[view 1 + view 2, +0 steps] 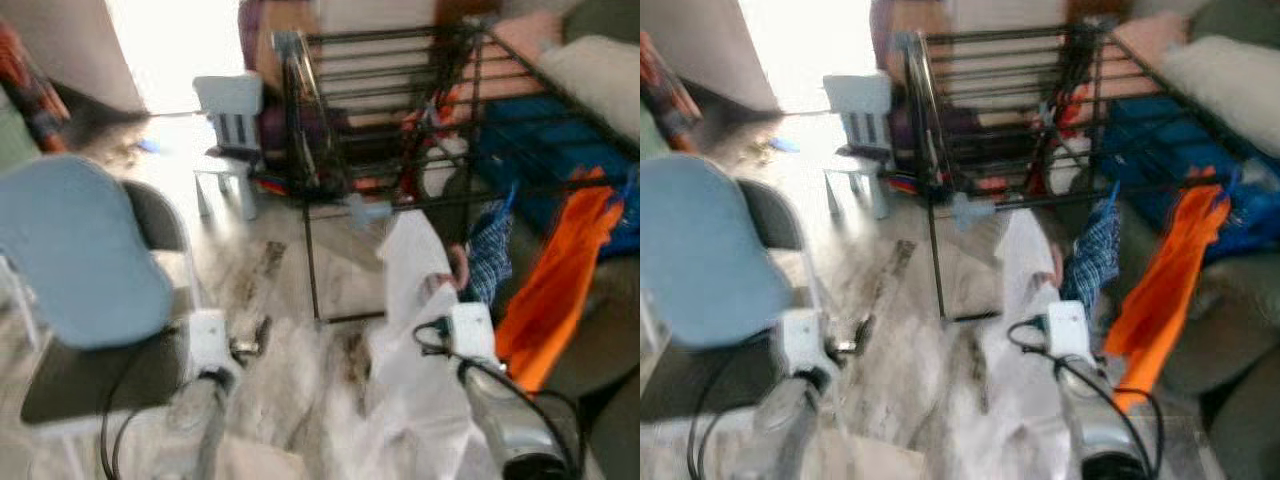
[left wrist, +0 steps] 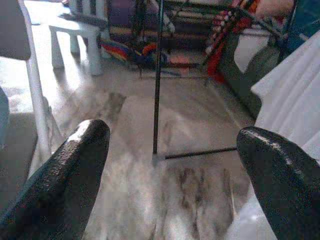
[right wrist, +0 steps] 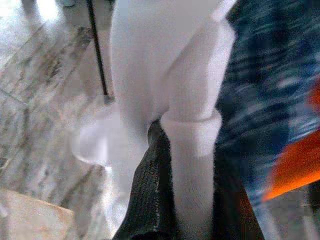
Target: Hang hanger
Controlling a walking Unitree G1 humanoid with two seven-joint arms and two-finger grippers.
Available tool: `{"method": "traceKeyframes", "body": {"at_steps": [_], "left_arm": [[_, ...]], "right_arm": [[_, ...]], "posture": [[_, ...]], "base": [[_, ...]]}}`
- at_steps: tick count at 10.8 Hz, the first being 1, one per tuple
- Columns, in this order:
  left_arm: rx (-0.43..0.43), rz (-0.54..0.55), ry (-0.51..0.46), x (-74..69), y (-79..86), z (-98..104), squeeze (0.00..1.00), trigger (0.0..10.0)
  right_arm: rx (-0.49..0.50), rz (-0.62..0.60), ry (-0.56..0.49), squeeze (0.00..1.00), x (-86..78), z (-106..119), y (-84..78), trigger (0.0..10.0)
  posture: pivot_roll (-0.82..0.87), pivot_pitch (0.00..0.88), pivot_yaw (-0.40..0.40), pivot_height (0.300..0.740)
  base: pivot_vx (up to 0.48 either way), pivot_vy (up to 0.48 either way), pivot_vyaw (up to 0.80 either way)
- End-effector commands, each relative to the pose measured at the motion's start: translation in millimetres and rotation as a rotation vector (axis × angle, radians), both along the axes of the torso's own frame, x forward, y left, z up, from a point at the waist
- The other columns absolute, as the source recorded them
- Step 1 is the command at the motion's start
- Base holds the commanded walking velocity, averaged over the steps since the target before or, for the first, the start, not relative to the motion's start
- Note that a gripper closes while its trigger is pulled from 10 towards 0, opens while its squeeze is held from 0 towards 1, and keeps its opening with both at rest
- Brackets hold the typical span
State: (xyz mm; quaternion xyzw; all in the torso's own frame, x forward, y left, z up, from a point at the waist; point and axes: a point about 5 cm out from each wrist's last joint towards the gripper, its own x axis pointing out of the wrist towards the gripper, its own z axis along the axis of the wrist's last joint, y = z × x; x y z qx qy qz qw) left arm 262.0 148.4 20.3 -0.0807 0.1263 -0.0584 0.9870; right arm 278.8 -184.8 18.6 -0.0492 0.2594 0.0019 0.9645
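Observation:
A white garment (image 1: 410,290) hangs beside the front rail of the black drying rack (image 1: 400,100). At its top a pale blue piece (image 1: 362,210), part of the rack, sits on that rail; the hanger can't be clearly seen. My right gripper (image 1: 450,285) is shut on a fold of the white garment (image 3: 192,125), with the dark fingers (image 3: 150,195) pressed against the cloth. My left gripper (image 2: 172,150) is open and holds nothing. It sits low over the marble floor, left of the garment (image 1: 250,340).
An orange garment (image 1: 560,270) and a blue plaid one (image 1: 490,255) hang on the rack's right side. A chair with a blue back (image 1: 80,250) stands close on the left. A small white chair (image 1: 230,120) is behind it. Cushions (image 1: 600,70) lie at the far right.

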Motion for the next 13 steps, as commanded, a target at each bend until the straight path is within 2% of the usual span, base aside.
{"method": "traceKeyframes", "body": {"at_steps": [1,5,7,9,10,12,13], "left_arm": [[0.024,0.02,0.013,-2.5,11.9,-1.9,0.0,10.0],[0.002,0.002,-0.018,-3.1,8.3,2.1,0.0,10.0],[-0.002,0.002,-0.018,-2.6,7.5,2.7,0.0,10.0],[-0.002,0.001,-0.016,-2.1,7.4,2.8,0.0,10.0],[-0.002,0.001,-0.015,-2.3,7.3,3.0,0.0,10.0],[-0.002,0.006,-0.01,-3.5,7.5,2.7,0.0,10.0],[-0.002,0.006,-0.008,-4.0,7.4,2.6,0.0,10.0]], "right_arm": [[0.019,0.021,-0.061,0.0,10.6,13.0,11.0,10.0],[0.017,0.014,-0.065,0.0,13.5,14.2,8.5,10.0],[0.007,-0.035,-0.122,0.0,19.0,23.8,2.1,10.0],[0.02,-0.07,-0.128,0.0,31.8,34.8,-6.6,10.0],[0.036,-0.081,-0.138,0.0,47.6,47.7,-11.2,10.0],[0.076,-0.087,-0.095,0.0,62.6,55.5,-9.8,10.0],[0.091,-0.073,-0.054,0.0,74.4,62.0,-3.6,10.0]], "posture": [[-0.22,0.0,0.035,0.74],[-0.22,0.0,0.033,0.74],[-0.22,0.0,0.033,0.74],[-0.21,0.0,0.029,0.74],[-0.21,0.0,0.025,0.74],[-0.19,0.0,0.018,0.74],[-0.19,0.0,0.016,0.74]], "base": [[0.0,0.0,0.0],[0.0,0.0,0.0],[0.0,0.0,0.0],[0.0,0.0,0.0],[0.0,0.0,0.0],[0.0,0.0,0.0],[0.0,0.0,0.0]]}}
